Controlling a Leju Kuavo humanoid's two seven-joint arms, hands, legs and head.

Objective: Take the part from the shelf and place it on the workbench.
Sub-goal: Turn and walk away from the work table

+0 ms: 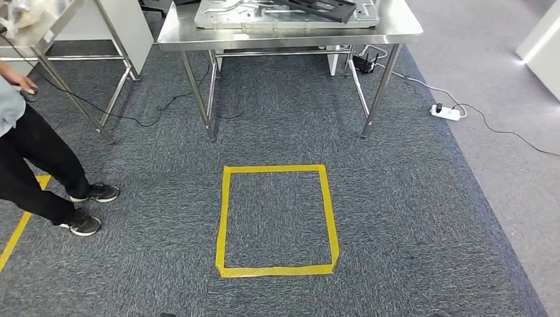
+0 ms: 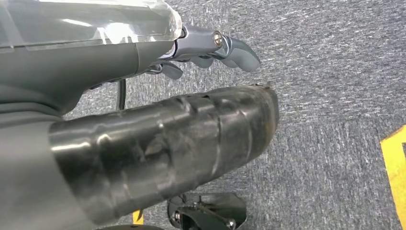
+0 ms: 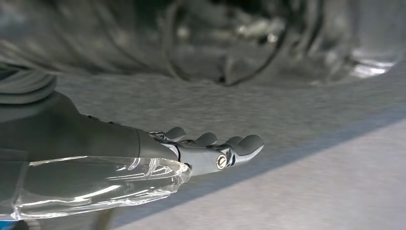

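My left hand point(image 2: 143, 96) hangs over the grey carpet point(image 1: 277, 119), and my right hand point(image 3: 191, 148) hangs over it too. The fingers point(image 2: 230, 48) of the left one are stretched out with gaps between them and nothing in them; the thick thumb point(image 2: 191, 139) lies alongside, apart from them. The fingers point(image 3: 239, 143) of my right hand are also extended side by side and hold nothing, so both hands are loose and bare.

Ahead of me stands a steel table point(image 1: 290, 33) on thin legs. On its tabletop lies a flat, pale grey metal part point(image 1: 264, 16), wide and shallow like a tray, and across it rests a dark, long piece point(image 1: 323, 8), tilted, touching the pale part's upper face. I cannot tell whether anything else sits inside the pale part, since the edge of my view cuts it off.

On the carpet between me and the table is a rectangle of yellow tape point(image 1: 277, 221). Another strip of yellow tape point(image 1: 16, 231) runs along the floor at my left. A person point(image 1: 39, 165) in dark trousers and black shoes stands there, beside a second steel table point(image 1: 46, 26), one hand near its leg. At my right a white power strip point(image 1: 446, 112) lies on the floor with a cable trailing from it, and a small black device point(image 1: 364, 63) sits under the table near its leg.
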